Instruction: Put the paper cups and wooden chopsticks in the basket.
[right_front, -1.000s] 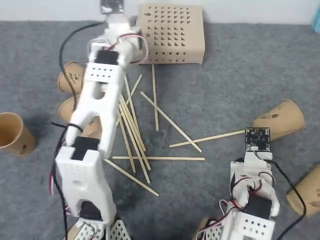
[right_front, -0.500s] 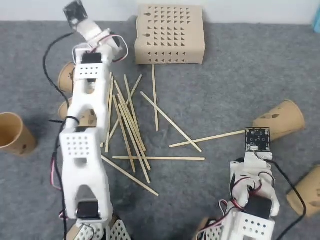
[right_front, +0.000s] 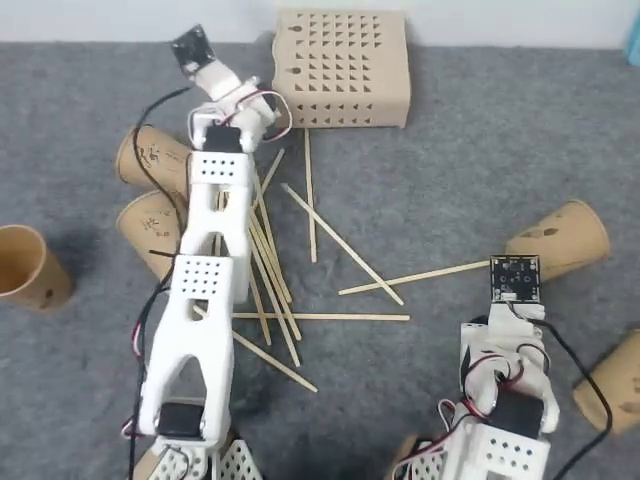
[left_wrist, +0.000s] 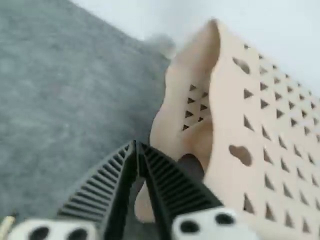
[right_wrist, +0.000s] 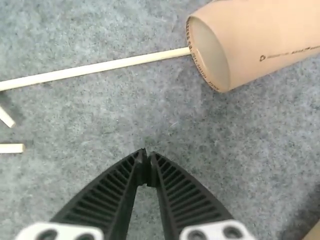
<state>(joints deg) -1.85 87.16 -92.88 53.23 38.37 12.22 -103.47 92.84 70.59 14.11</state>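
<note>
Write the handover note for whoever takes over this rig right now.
Left gripper: shut, empty, beside one end of the basket.
Right gripper: shut, empty, above the carpet, near a lying paper cup.
Chopsticks: scattered on the carpet between the arms.
Paper cups: around them, outside the basket.
Done: nothing visibly in the basket.
Left: all cups and chopsticks.

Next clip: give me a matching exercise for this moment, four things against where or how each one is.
Things: 1 basket; 2 left gripper; 3 right gripper; 4 chopsticks.
States: a shut, near a cup lying on its side; b scattered loose in the middle; c at the table's far edge; d shut, right beside the basket.
Pairs: 1-c; 2-d; 3-a; 4-b.
</note>
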